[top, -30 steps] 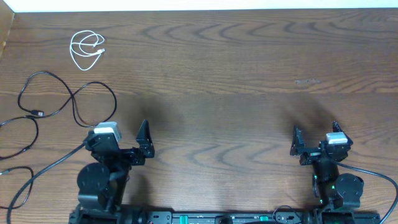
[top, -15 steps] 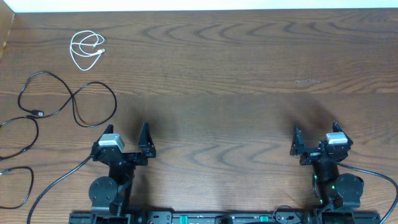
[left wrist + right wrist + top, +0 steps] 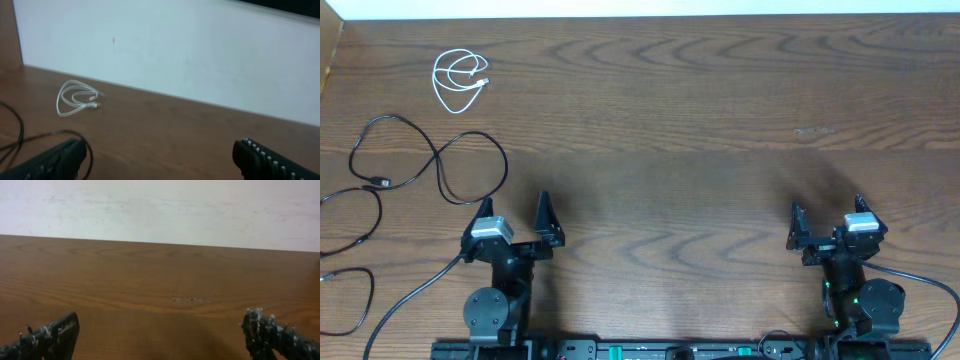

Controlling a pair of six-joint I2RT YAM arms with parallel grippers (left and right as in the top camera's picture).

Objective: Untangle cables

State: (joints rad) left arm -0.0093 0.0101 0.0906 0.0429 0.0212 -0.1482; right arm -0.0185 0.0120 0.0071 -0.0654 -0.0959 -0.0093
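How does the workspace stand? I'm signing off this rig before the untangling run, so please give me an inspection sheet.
Surface: dark wooden table, one faint pale scuff on the right half.
Job's things: white cable coiled far left, apart from the rest; black cables in loose crossing loops along the left edge, partly out of frame.
Clutter: nothing seen.
Grippers: left gripper and right gripper both open, empty, at the near edge.
Cables: thicker cords trail from both wrist cameras.
Surroundings: white wall behind the far edge.
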